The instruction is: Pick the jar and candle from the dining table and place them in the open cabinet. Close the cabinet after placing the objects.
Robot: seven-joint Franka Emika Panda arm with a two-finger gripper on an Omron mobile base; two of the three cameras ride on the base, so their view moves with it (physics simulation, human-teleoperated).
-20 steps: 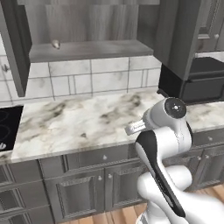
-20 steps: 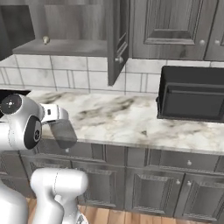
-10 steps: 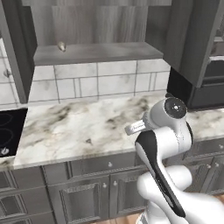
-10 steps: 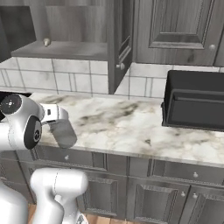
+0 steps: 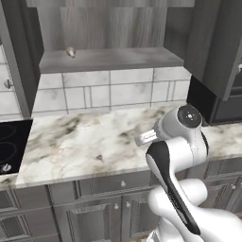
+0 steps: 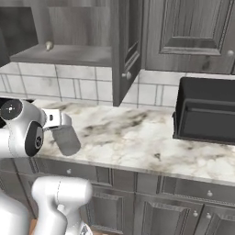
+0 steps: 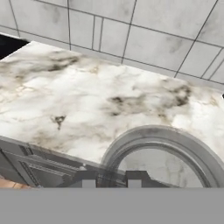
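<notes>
– Progress on the task, going left to right?

– Far left is the black cooktop (image 5: 9, 146). Above and just right of it, the cabinet (image 5: 108, 28) stands open, and a small pale rounded thing (image 5: 70, 51) sits on the left of its inner shelf (image 5: 113, 60). It is too small to name. If it is the candle's holder, that half of the job is done, though I can make out no yellow stick.

– And the jar?

– The jar (image 6: 67, 140) is off any surface. It hangs at the end of the arm, above the near left part of the marble tabletop (image 5: 90, 137). In the hand view its round grey rim (image 7: 162, 136) rises right at the fingertips (image 7: 87, 179). The jaws are pressed in tight and pinching it.

– What is left, then?

– By my reckoning, lift the jar up to the shelf, set it down and release it. Then swing the open door (image 6: 126, 50), which juts out toward the robot to the right of the shelf, back shut. Further right only a black box-like appliance (image 6: 206, 110) sits on the tabletop, and it is not part of the job.
</notes>
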